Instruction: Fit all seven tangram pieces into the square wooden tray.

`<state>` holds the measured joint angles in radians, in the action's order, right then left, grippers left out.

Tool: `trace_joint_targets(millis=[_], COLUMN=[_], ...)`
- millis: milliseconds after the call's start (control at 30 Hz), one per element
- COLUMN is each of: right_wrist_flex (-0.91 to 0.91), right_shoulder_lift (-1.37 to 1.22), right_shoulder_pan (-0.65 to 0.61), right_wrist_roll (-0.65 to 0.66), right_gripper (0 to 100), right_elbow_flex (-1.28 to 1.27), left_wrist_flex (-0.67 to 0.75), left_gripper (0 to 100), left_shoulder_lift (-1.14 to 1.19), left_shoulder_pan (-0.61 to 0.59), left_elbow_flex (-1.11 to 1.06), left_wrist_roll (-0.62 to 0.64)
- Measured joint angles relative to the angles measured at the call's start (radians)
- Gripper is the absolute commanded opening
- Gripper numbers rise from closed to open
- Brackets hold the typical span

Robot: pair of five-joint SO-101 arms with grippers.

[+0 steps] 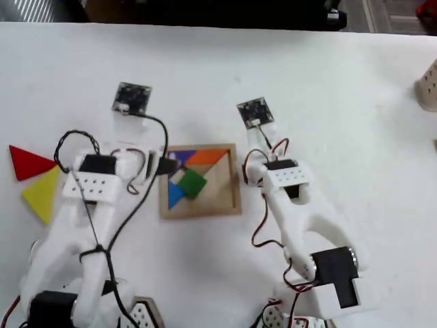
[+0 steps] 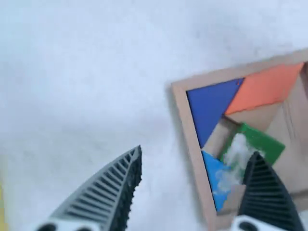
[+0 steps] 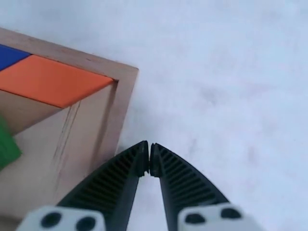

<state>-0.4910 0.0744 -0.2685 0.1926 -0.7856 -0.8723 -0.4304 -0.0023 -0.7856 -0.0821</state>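
Sitting cornerwise (a diamond), green square (image 1: pixel 193 183) tilts inside tray (image 1: pixel 235 179).

The counter (image 1: pixel 328 82) lies open toward its far edge and right side; beyond the tray (image 1: pixel 205 211) sit a small black board (image 1: pixel 131 98) and a second board (image 1: pixel 255 111), with a black cable (image 1: pixel 164 137) looping down to the tray's far left corner; the left gripper (image 2: pixel 195 153), fingers spread, straddles the tray's left rim; the right gripper (image 3: pixel 149 147), fingers together, sits just beside the right rim (a narrow gap); inside, bare wood shows right of the tilted green piece (image 1: pixel 193 183).
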Motion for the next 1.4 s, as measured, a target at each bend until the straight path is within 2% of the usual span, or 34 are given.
trace_joint_targets(millis=[133, 267, 367, 467, 533, 667, 900, 1400], right_wrist_flex=[0.000, 0.000, 0.000, 0.000, 0.021, 0.087, 0.183, 0.138], right_shoulder_lift=[0.000, 0.000, 0.000, 0.005, 0.015, 0.020, -0.087, 0.072], right_shoulder_pan=[-0.012, -0.048, -0.081, -0.095, -0.095, -0.118, -0.252, -0.259], right_wrist_roll=[0.000, 0.000, 0.000, 0.000, 0.000, 0.000, 0.000, 0.000], right_gripper=[1.7, 1.7, 1.7, 1.7, 1.7, 1.7, 1.7, 1.7], right_elbow_flex=[0.000, 0.000, 0.000, 0.000, 0.000, 0.000, 0.000, -0.094], left_wrist_flex=[0.068, 0.068, 0.034, -0.026, -0.063, -0.097, -0.098, -0.098], left_gripper=[33, 32, 24, 12, 7, 7, 7, 7], left_shoulder_lift=[0.092, 0.213, 0.319, 0.410, 0.451, 0.477, 0.479, 0.479], left_shoulder_pan=[-0.080, -0.224, -0.298, -0.304, -0.304, -0.304, -0.313, -0.347], left_elbow_flex=[0.015, 0.110, 0.206, 0.295, 0.345, 0.402, 0.410, 0.410], left_wrist_roll=[0.155, 0.350, 0.457, 0.479, 0.482, 0.482, 0.482, 0.483])
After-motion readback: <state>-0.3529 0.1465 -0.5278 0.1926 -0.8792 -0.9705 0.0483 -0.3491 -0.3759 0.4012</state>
